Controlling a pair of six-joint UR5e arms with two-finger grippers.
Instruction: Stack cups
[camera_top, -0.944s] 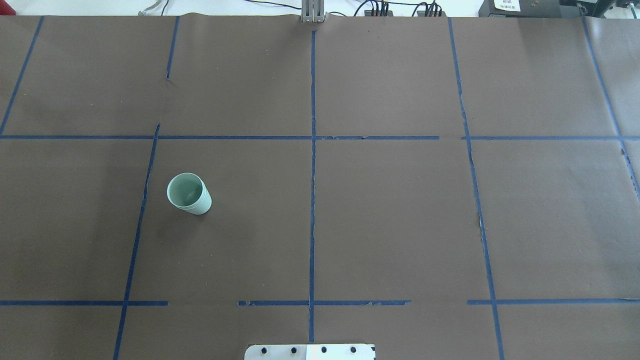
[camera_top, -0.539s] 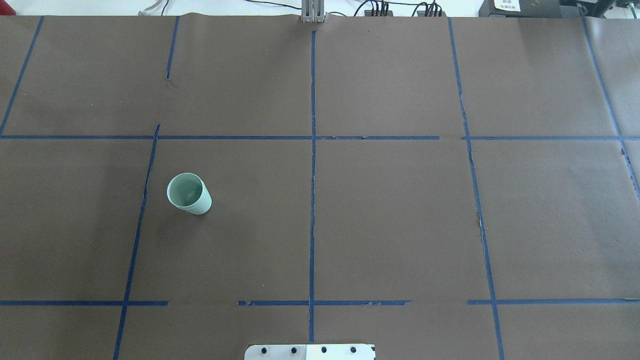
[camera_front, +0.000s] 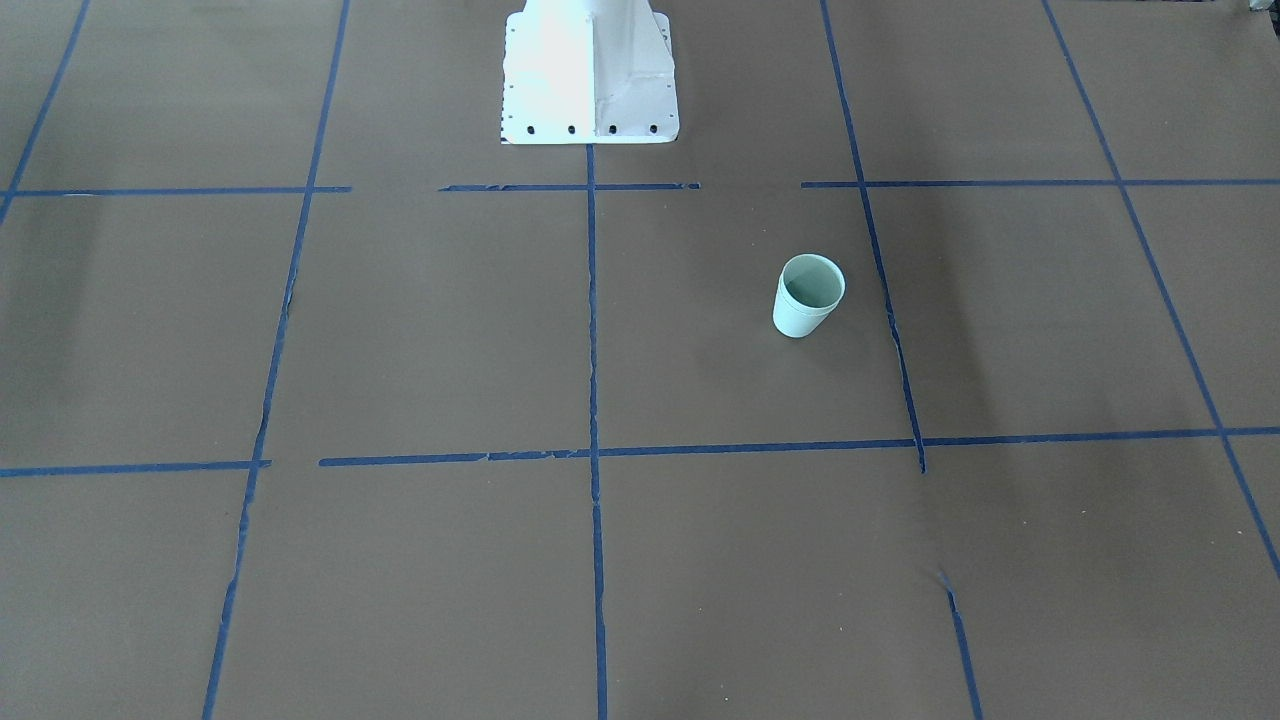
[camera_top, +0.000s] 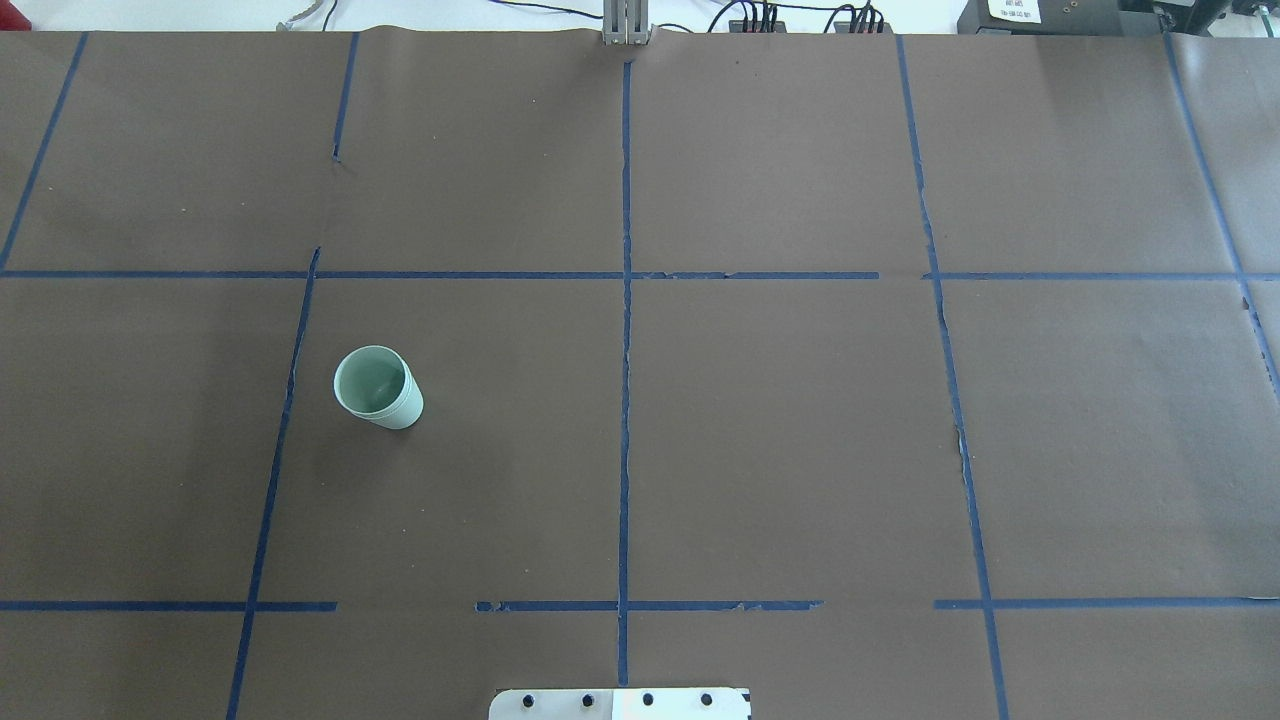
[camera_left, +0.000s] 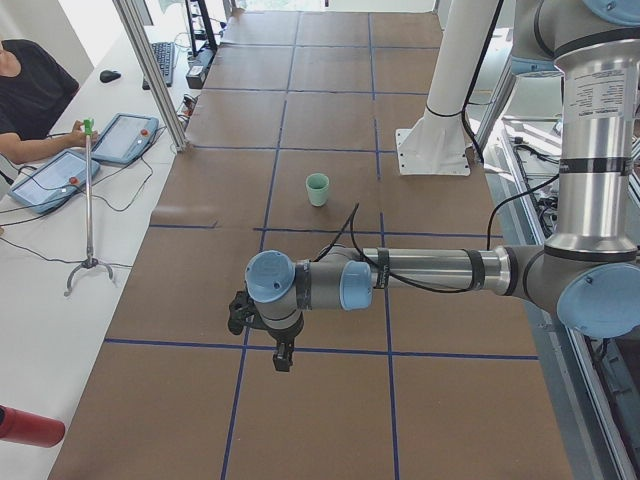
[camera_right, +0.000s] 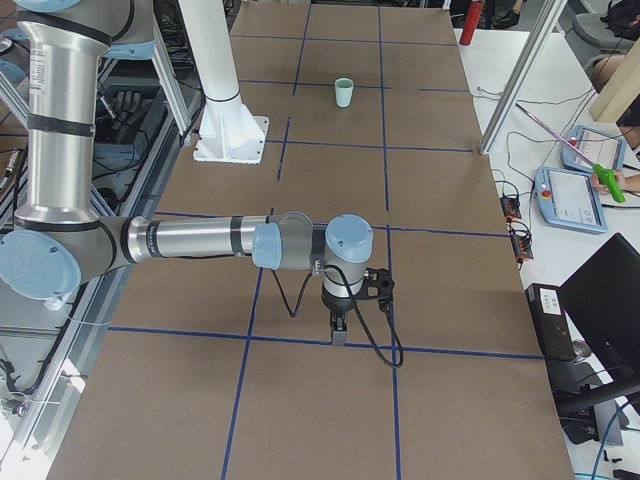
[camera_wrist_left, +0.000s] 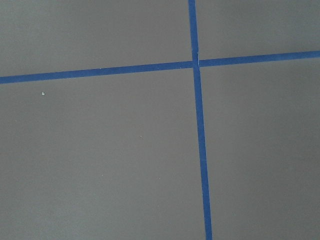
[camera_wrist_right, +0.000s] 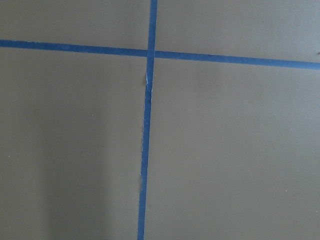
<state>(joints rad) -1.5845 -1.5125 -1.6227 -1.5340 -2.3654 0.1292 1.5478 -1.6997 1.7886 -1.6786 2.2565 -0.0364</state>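
In the overhead view the cup (camera_top: 378, 387) stands upright, mouth up, left of the middle of the frame. It is just right of a blue tape line (camera_top: 290, 400) on the brown-papered table (camera_top: 800, 450), and nothing touches it. Only one cup outline shows in any view. A faint second edge below its rim hints that another may sit nested inside, which I judge would mean the stacking is done, but it is too small to be sure. Farther right there is only taped paper, with the white base plate (camera_top: 620, 704) at bottom centre, and neither arm enters this frame. The arms show in the end views alone. In the left-end view the left gripper (camera_left: 283, 362) hangs pointing down over the paper in the lower middle of the frame. It is well apart from the cup at upper middle, and its forearm runs off to the right. In the right-end view the right gripper (camera_right: 339, 337) hangs the same way in the lower middle, with the cup far off at top centre. From these views I cannot tell how far either pair of jaws stands apart, though no cup is seen at either. Both wrist cameras see only bare paper and crossed tape. That fits grippers held square to the table near its two ends, probably to keep clear of the cup: a resting pose rather than a reach.
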